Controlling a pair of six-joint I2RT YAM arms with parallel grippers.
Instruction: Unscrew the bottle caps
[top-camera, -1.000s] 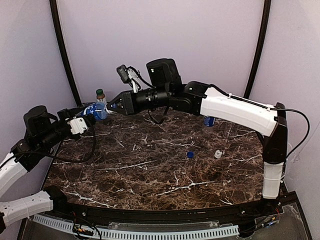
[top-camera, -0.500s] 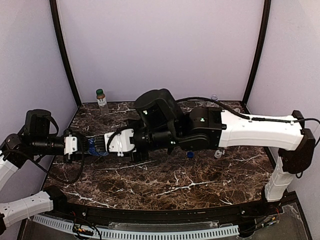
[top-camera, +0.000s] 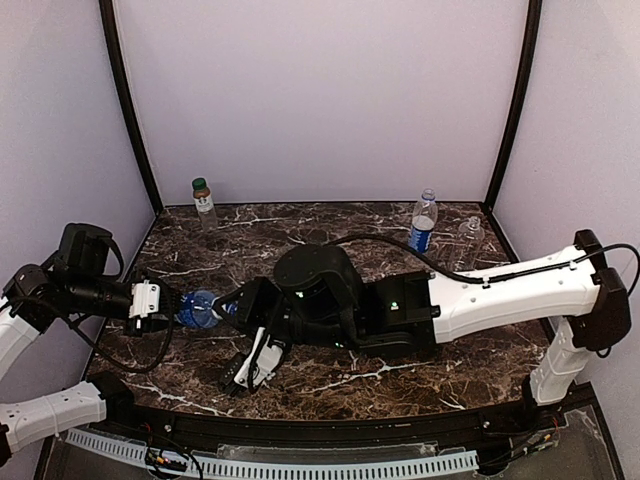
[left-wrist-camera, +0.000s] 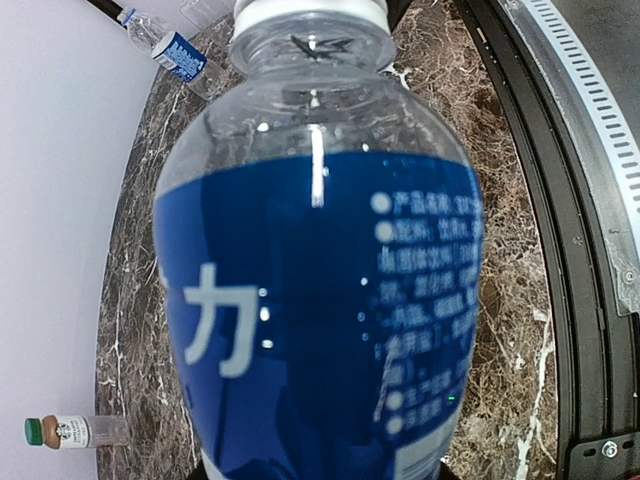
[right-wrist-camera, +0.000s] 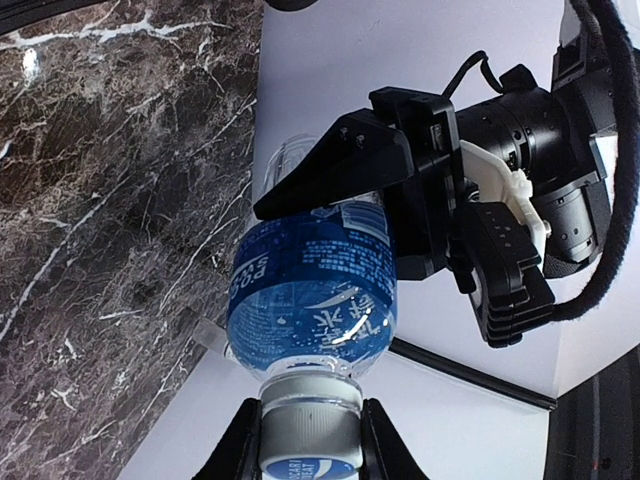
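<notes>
A clear bottle with a blue label (top-camera: 200, 307) is held tilted, cap end up, above the left of the table, between both grippers. My left gripper (top-camera: 168, 308) is shut on its base end; the bottle (left-wrist-camera: 315, 300) fills the left wrist view and hides the fingers. My right gripper (right-wrist-camera: 308, 442) is shut on its white cap (right-wrist-camera: 308, 425), with one finger (right-wrist-camera: 240, 445) on each side. In the top view the right gripper (top-camera: 230, 305) meets the bottle's neck. A brownish bottle (top-camera: 204, 203), a second blue-labelled bottle (top-camera: 423, 222) and a clear unlabelled bottle (top-camera: 468, 236) stand at the back.
My right arm (top-camera: 400, 315) lies across the middle of the marble table (top-camera: 330, 235) and hides what is under it. Purple walls close in the back and sides. The brownish bottle (left-wrist-camera: 70, 432) and the blue-labelled bottle (left-wrist-camera: 170, 45) also show in the left wrist view.
Both grippers have carried the bottle from the back left, down and toward the near left. The right arm has swung low across the table, uncovering the two bottles at the back right.
</notes>
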